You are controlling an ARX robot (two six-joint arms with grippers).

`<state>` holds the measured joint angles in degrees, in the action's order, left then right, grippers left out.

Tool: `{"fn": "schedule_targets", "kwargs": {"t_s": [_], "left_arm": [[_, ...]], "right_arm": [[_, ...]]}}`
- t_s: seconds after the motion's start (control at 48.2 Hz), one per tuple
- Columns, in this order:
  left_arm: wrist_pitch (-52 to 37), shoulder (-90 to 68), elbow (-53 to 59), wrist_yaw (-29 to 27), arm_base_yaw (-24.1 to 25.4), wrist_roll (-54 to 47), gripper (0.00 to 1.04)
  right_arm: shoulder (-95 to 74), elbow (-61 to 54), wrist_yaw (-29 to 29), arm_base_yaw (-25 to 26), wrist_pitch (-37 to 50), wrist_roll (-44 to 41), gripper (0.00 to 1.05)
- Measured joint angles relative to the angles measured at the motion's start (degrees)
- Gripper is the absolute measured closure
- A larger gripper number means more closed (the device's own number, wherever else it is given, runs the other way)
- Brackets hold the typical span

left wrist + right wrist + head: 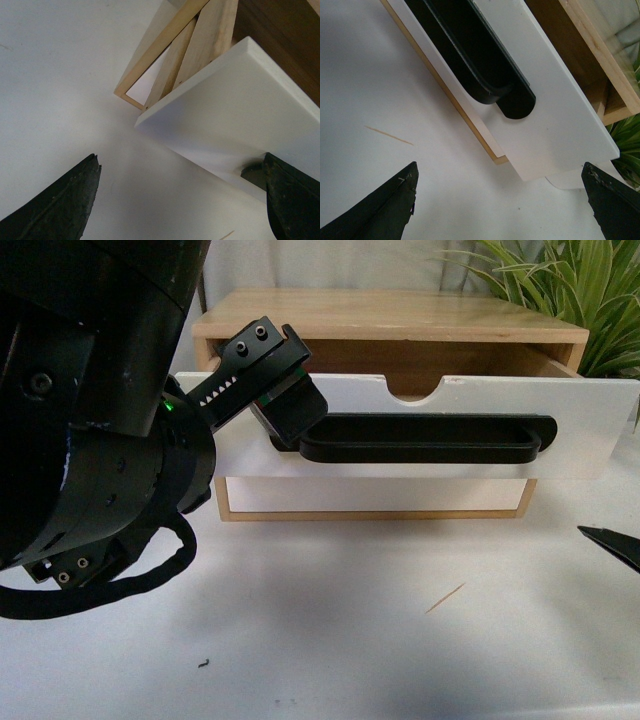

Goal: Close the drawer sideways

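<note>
Drawer (450, 405) sits pulled out of the wooden cabinet (390, 315), its white front and black bar handle (420, 438) standing forward of the cabinet's face above the white table (350, 640). Before the cabinet's left side, the left claw (181, 162) is spread apart, with the front's end corner between its fingers. Before the cabinet's right side, the right claw (500, 170) is also spread, gripping nothing.

1 cabinet (400, 315), 2 drawers (480, 405) (380, 495), 1 plant (590, 290), 2 tools (180, 200) (500, 205).
</note>
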<state>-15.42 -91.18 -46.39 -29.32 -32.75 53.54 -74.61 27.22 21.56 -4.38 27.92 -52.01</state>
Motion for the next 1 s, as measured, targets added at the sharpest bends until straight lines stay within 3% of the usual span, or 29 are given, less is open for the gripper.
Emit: {"fn": "schedule_targets", "kwargs": {"t_s": [0.478, 0.997], "left_arm": [[0.09, -9.68, -9.77, 5.14, 4.09, -2.97, 0.06], [2.19, -17.05, -19.89, 8.48, 7.52, -6.6, 0.06]], "right_arm": [[-14.78, 11.87, -4.37, -1.92, 2.45, 2.38, 0.09], [-28.79, 29.31, -7.61, -2.69, -2.49, 5.95, 0.09]]}}
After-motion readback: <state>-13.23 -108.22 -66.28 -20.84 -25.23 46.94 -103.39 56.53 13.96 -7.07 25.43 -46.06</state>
